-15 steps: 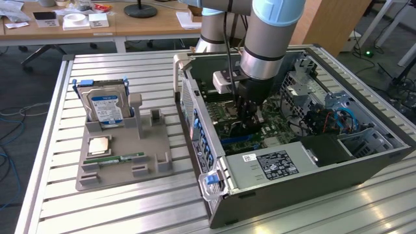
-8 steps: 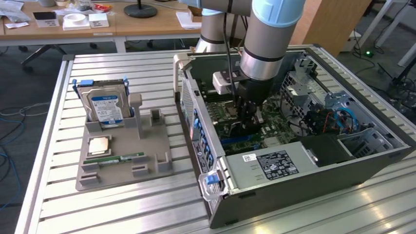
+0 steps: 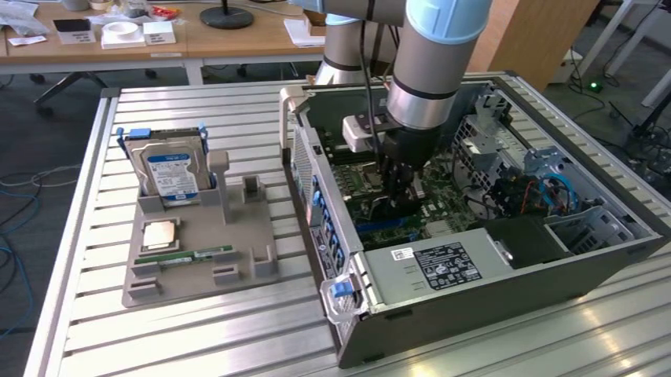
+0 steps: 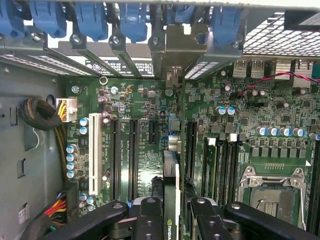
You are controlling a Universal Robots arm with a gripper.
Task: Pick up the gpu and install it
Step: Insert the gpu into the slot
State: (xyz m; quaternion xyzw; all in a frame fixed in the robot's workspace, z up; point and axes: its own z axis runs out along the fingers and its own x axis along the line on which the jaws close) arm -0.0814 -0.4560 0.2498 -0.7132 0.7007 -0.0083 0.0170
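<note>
While the gpu (image 4: 171, 175) stands on its edge between the jaws of the gripper (image 4: 171, 210), which clamp it from both sides, it hangs low inside the computer case (image 3: 493, 302), just above the motherboard (image 4: 210, 115). I judge that the card needs to be upright and parallel to the long black slots (image 4: 134, 155), with its bracket (image 4: 176, 47) lined up at the rear wall, then pressed evenly. The arm (image 3: 441, 63) reaches straight down into the case, with the wrist vertical.

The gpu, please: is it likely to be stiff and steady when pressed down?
Probably stiff: the gpu stands straight, edge-on, in the pincer. Likely fragile, being a thin circuit card. It could tilt, since the pincer clamps a short stretch.
</note>
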